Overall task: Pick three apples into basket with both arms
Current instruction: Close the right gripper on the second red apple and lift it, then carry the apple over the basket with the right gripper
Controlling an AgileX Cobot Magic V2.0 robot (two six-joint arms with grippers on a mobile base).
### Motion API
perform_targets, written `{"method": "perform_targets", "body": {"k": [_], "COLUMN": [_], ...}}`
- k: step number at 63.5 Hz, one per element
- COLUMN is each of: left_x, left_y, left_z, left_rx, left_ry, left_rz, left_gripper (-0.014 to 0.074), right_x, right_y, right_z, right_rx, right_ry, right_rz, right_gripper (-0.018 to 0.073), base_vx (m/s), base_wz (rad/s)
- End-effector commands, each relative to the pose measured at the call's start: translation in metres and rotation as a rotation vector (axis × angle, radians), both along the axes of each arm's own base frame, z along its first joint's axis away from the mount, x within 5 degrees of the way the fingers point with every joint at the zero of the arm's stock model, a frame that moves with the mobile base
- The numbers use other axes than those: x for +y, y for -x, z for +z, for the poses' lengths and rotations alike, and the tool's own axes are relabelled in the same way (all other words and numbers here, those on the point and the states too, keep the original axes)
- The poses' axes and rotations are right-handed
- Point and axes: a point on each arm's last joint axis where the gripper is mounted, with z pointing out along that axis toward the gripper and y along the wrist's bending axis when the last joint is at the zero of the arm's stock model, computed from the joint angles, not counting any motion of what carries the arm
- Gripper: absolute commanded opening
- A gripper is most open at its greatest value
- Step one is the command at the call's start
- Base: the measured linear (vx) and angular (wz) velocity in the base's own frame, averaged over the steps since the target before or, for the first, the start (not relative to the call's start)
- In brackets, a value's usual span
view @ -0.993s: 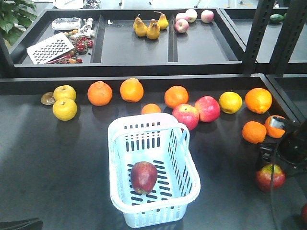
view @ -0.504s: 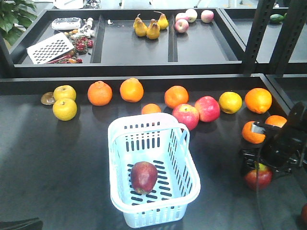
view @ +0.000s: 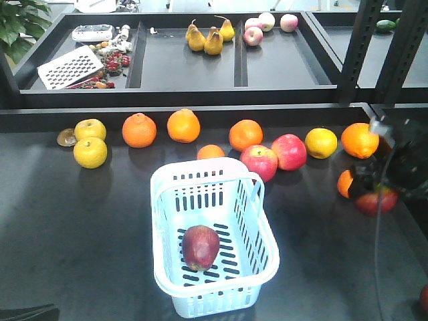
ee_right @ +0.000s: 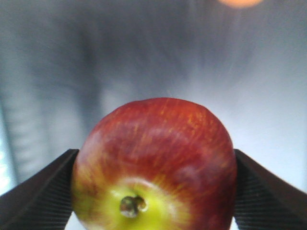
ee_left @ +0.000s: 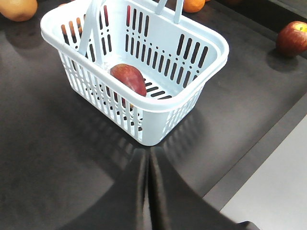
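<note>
Right pincer (ee_right: 156, 191) clamps an apple (view: 378, 202) at right of frame; the basket (view: 154, 227) lies lower left, nearer the closed left pincer (ee_left: 148, 165).

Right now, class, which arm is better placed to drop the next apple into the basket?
Right. Its fingers clamp an apple, off to the right of the basket. The left gripper is shut and empty, hanging in front of the basket.
</note>
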Motion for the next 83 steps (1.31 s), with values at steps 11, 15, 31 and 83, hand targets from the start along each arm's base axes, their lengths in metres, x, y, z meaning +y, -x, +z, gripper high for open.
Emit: {"method": "perform_targets", "body": {"k": [11, 15, 31, 83], "left_x": [-0.001, -0.001, -0.001, -0.001], "left_y": [-0.004, -0.004, -0.004, -0.004], "left_z": [0.012, 0.012, 0.012, 0.012], "left_rx": [-0.048, -0.048, -0.048, -0.048], "left_ry": [0.058, 0.058, 0.058, 0.058], "left_rz": [0.034, 0.034, 0.034, 0.034], "left_gripper": [-0.0006, -0.0006, -0.0006, -0.0006], "right_x": [0.013, 0.019, 0.049, 0.234], "right_y": [0.039, 0.048, 0.089, 0.072], "right_z": [0.101, 0.115, 0.158, 0.081], "right_rx": [-0.222, -0.256, -0.323, -0.188], "right_ry": [-0.036, -0.077, -0.280, -0.274], "right_rz": [0.060, 0.078, 0.245, 0.597], "right_gripper": [-0.0008, -0.0008, -0.0005, 0.0078], "base_vx": [0.00, 0.00, 0.00, 0.00], "base_wz": [0.00, 0.00, 0.00, 0.00]}}
